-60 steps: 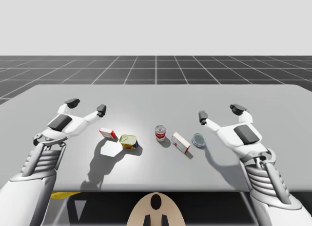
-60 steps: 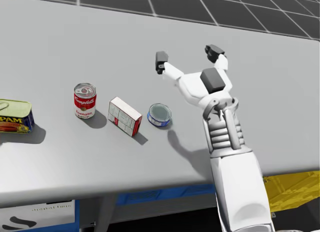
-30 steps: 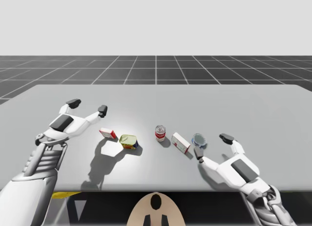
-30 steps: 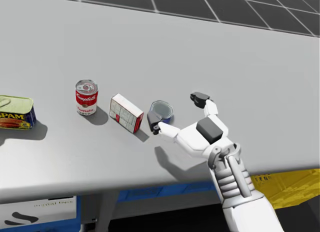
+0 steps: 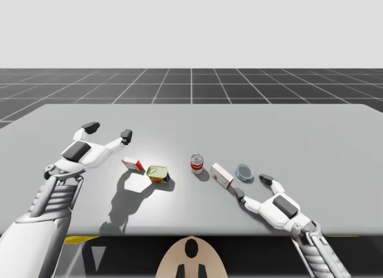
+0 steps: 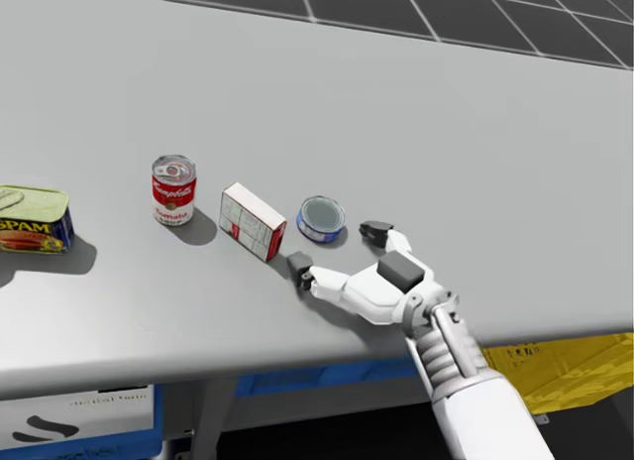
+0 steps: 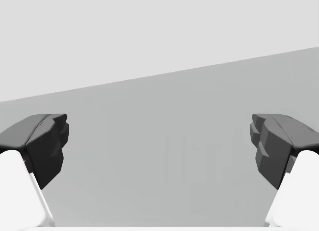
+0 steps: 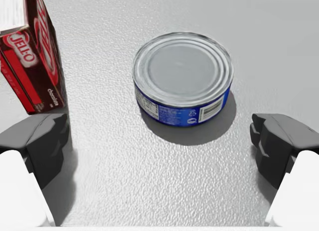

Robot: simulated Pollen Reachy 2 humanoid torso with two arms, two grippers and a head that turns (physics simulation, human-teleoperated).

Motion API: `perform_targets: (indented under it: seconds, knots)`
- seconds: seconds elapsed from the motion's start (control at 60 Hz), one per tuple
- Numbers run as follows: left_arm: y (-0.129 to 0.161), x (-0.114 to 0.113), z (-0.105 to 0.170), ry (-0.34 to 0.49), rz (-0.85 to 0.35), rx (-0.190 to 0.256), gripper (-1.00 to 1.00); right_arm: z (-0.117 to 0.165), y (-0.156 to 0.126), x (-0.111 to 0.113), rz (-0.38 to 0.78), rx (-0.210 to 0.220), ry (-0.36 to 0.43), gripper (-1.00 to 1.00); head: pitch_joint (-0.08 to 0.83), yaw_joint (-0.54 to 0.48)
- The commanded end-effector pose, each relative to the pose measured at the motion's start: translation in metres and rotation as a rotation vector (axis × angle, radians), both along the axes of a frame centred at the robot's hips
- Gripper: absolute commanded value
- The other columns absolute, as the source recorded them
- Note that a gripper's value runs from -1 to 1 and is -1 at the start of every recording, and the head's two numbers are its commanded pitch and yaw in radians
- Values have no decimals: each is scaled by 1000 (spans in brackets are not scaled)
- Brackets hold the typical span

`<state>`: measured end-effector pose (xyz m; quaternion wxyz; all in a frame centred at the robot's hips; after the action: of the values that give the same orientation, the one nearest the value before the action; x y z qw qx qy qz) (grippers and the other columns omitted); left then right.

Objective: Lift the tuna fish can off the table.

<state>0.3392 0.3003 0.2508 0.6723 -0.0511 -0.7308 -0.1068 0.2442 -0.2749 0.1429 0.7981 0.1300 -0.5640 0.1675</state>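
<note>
The tuna fish can [image 8: 182, 77] is a low blue can with a silver lid, standing on the grey table [image 5: 335, 146]. I also see the can [image 5: 243, 171] right of the red and white box [image 5: 221, 175] in the high view, and the can [image 6: 321, 219] in the head view. My right gripper [image 5: 252, 187] lies low near the table, open, just short of the can, its fingers wider than the can. In the right wrist view the can stands ahead of that gripper [image 8: 159, 146]. My left gripper [image 5: 108, 130] hovers open above the table's left part, holding nothing.
A red and white soup can [image 5: 197, 163] stands left of the box. A flat yellow and blue tin [image 5: 157, 174] and a small red box [image 5: 133, 164] lie further left. The red and white box [image 8: 31, 52] sits close beside one right fingertip [image 8: 42, 144].
My right arm has pulled back from beyond the cans, dropped toward the table and come in behind the tuna can. My head has turned slightly. The left arm has barely moved.
</note>
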Motion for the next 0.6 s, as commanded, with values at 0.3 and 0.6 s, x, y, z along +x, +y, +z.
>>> perform_targets:
  seconds: [0.3, 0.6]
  knots:
    - [0, 0, 0, 1, 3, 1, -1000, -6, -4, 52, -3, 45, 55, -1000, 727, -329]
    - [0, 0, 0, 2, 3, 1, -1000, -13, 1, 67, 15, 65, 91, -1000, 727, -335]
